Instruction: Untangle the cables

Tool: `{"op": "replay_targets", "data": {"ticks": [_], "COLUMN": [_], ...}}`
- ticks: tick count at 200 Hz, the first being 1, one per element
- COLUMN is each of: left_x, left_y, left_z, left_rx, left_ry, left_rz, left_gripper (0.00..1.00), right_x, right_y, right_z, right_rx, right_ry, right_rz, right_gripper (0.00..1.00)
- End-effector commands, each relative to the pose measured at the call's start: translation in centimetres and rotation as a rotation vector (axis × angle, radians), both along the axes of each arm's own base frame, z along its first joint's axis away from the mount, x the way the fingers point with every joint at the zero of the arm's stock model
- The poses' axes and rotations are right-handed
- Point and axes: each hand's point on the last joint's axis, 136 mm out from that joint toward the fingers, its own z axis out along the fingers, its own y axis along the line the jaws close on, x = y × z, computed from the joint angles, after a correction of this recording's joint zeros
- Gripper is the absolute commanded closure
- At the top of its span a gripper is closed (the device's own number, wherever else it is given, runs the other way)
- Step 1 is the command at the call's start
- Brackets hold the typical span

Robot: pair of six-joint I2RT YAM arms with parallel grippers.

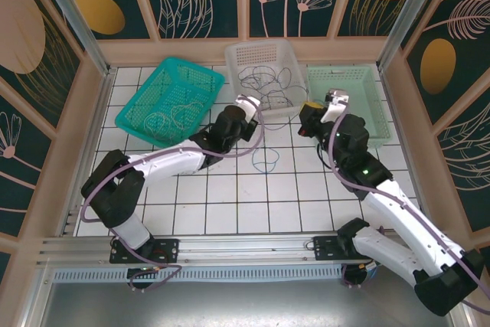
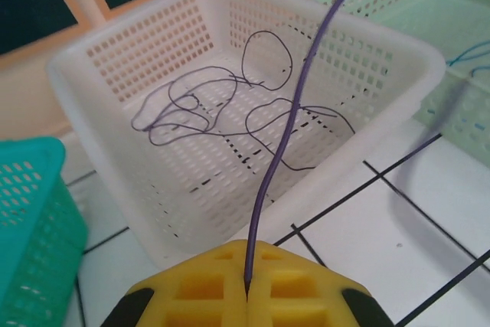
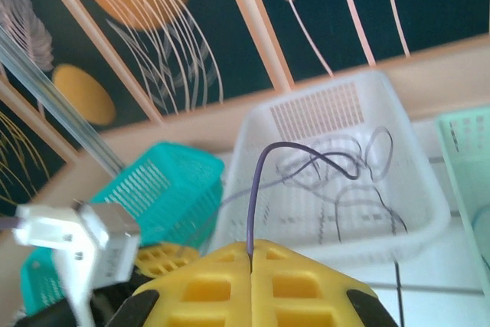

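Both jaw pairs are closed on wire. My left gripper (image 2: 249, 289) has its yellow fingers pressed flat together, with one thin dark strand (image 2: 279, 143) leaving the seam between them. My right gripper (image 3: 251, 254) is closed the same way on a strand (image 3: 255, 189) of its own. I cannot tell whether the two are one wire or two. The cables (image 2: 199, 112) lie mostly as a loose dark knot of loops on the floor of the white basket (image 2: 138, 19), which sits at the middle of the table's (image 1: 230, 197) far edge, between the teal basket (image 2: 31, 220) and the green basket (image 2: 452, 120). A blue loop (image 1: 266, 157) lies alone on the tiles nearer the middle. Both grippers sit just short of the white basket's near rim, left one toward its left corner and right one toward its right. My reading is that this lets the two pinches draw a wire apart without dragging the basket. Each pinch is at the fingertips, probably so the rest of the wire hangs free and can slide out of the knot. The left strand's long axis runs away from my fingers, up over the near rim and leaning right, gently curved, so likely slack. The right strand stands upright from the seam, then bends over to the right and dips toward the knot, so it looks slack there.
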Motion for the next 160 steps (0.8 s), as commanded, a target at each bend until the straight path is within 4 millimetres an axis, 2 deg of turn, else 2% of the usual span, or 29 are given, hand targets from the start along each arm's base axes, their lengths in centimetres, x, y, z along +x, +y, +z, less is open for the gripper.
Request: {"op": "replay_targets", "data": {"ticks": [1,13,39,43,57,105,112,132,151,160], "left_x": [-0.3,-0.4,-0.4,-0.4,-0.6,-1.5,-1.6,-1.9,-2.2,-2.3], "left_y": [0.4,0.3,0.8,0.9,1.1,0.0,-0.1,-0.3,-0.5,-0.6], "left_z": [1.5,1.3,1.2,1.2,1.3,1.8,2.0,2.7,3.0,3.0], "left_rx": [0.212,0.259,0.301,0.308,0.33,0.268,0.256,0.232,0.211,0.205], "left_ry": [-0.118,-0.135,-0.156,-0.162,-0.18,-0.166,-0.164,-0.161,-0.151,-0.141], "left_rz": [0.045,0.052,0.088,0.094,0.1,0.033,0.027,0.014,-0.001,-0.012], "left_gripper": [1.0,1.0,1.0,1.0,1.0,1.0,1.0,1.0,1.0,1.0], "right_x": [0.2,0.3,0.2,0.6,0.7,1.1,1.2,1.7,1.9,1.9], "right_y": [0.3,0.4,-0.3,-1.3,-2.1,-1.9,-1.8,-2.3,-2.8,-3.0], "right_z": [-5.3,-6.0,-5.3,-5.4,-5.7,-10.3,-10.7,-11.8,-12.4,-12.6], "right_rx": [-0.094,-0.104,-0.099,-0.101,-0.117,-0.221,-0.23,-0.267,-0.296,-0.309], "right_ry": [0.135,0.148,0.099,0.098,0.105,0.25,0.26,0.283,0.298,0.302], "right_rz": [0.019,0.02,-0.008,-0.042,-0.072,-0.048,-0.047,-0.072,-0.105,-0.108], "right_gripper": [1.0,1.0,1.0,1.0,1.0,0.98,0.93,0.71,0.45,0.39]}}
